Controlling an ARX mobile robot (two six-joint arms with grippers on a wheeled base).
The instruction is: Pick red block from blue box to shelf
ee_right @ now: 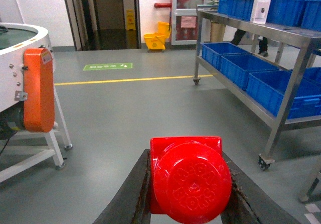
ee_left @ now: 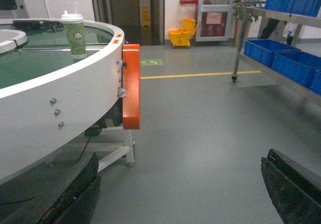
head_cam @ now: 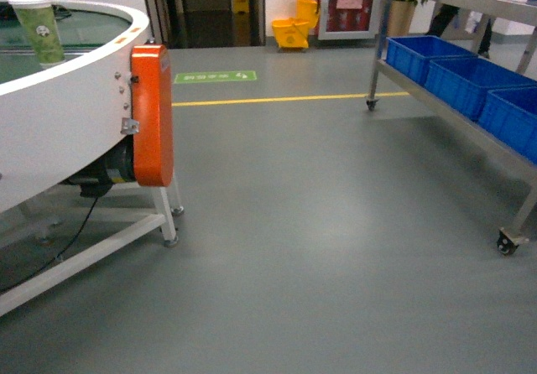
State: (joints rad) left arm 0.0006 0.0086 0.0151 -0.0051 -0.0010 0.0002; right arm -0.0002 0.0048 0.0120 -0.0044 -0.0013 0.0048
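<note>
Standing left of the shelf [ee_right: 281, 38], a green paper cup [ee_left: 74, 33] tops the round white surface [ee_left: 55, 98]; left pincer [ee_left: 180, 194] gapes wide, empty; right pincer [ee_right: 188, 194] clamps the red block [ee_right: 188, 179], stud lettering unreadable.

Grey smooth floor [head_cam: 319, 248] is taking up most of the head view, picking up soft glare from overhead. A yellow line [head_cam: 285, 100] is running across it around 12 o'clock, with a green floor sign [head_cam: 215, 77] just behind. A white round conveyor table [head_cam: 67, 122] with an orange guard [head_cam: 153, 114] is sitting at 9 o'clock, a lidded paper cup [head_cam: 35, 23] standing on it. A yellow mop bucket [head_cam: 294, 30] is waiting by a dark doorway [head_cam: 205, 5].
</note>
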